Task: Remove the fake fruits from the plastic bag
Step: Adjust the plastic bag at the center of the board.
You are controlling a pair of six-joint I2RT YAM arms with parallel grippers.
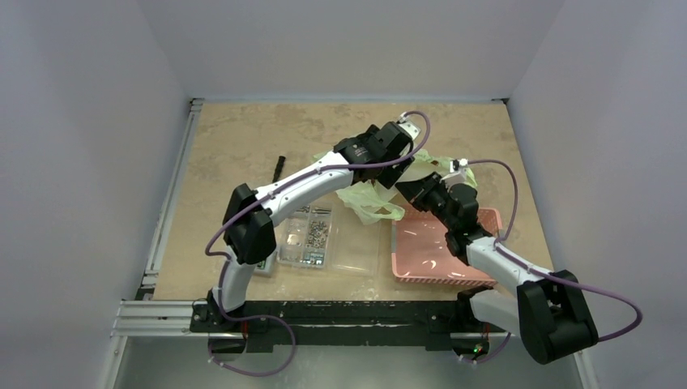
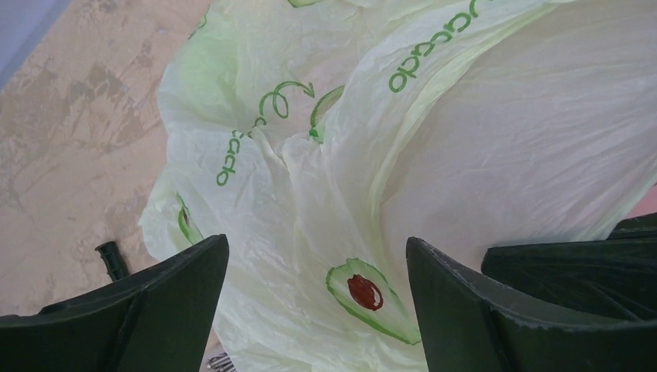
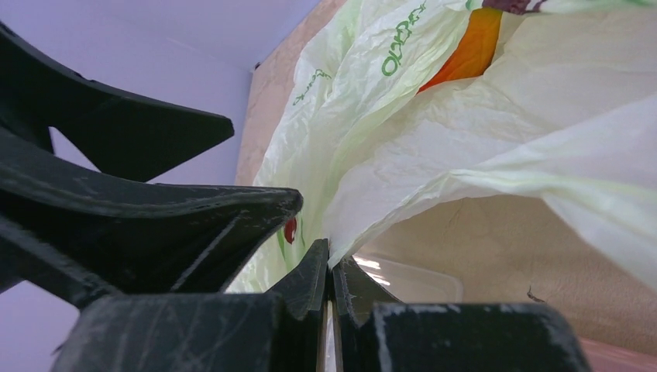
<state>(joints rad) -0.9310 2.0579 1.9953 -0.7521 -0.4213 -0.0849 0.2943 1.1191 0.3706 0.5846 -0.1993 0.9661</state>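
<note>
- The thin pale yellow-green plastic bag point(image 1: 374, 201), printed with green lettering and avocado pictures, lies crumpled just to 3 o'clock of the middle of the tan mottled table point(image 1: 243, 138).
- A glossy orange fake fruit point(image 3: 469, 46) shows between the bag's folds, at 1 o'clock in the right wrist view; the other fruits are hidden.
- The right gripper point(image 3: 331, 260) has its jaws together, clamped on a fold of the bag's film.
- The left gripper point(image 2: 316, 242) has its jaws wide apart with bag film between them. Whether they touch it I cannot tell.
- A pink plastic basket point(image 1: 486, 219) sits at 5 o'clock of the bag, just beside it.
- A clear compartmented plastic box point(image 1: 317, 235) sits at 8 o'clock of the bag.
- A short black stick point(image 1: 278, 168) lies at 9 o'clock, well apart.
</note>
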